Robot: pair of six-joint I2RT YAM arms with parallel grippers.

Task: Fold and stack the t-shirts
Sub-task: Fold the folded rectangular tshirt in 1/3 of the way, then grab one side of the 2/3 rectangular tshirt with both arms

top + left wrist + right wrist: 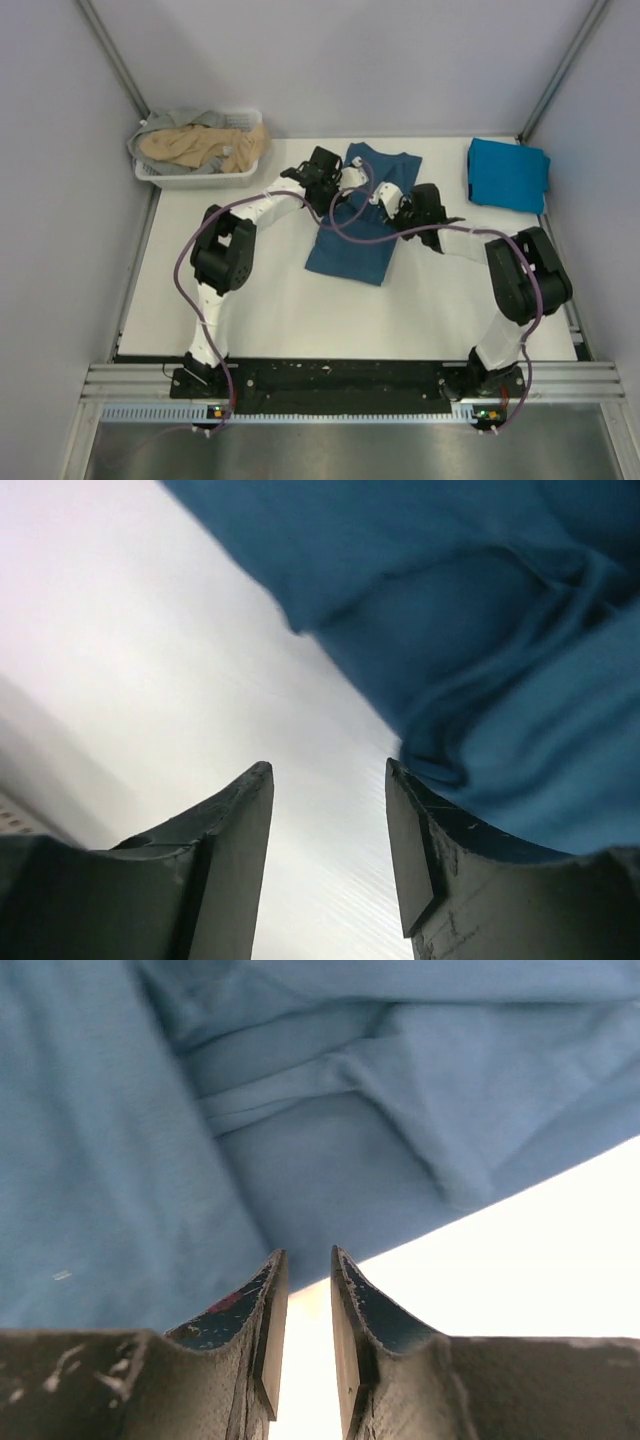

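Folding step in hand. The dark teal t-shirt (352, 255) lay as a narrow strip at mid-worktop (270, 300). The left fingers (245, 820) stood parted and empty at its edge, and the right fingers (372, 1310) were narrowly parted, also empty. The next move probably called for pinching both edges for a crosswise fold.

One t-shirt (355, 250) lies mid-table (280, 300), the left gripper (340, 180) over its far left edge and the right gripper (388, 196) over its right side. A folded t-shirt (507, 173) lies in the far right corner. A basket (200, 181) in the far left corner holds heaped t-shirts (195, 143).
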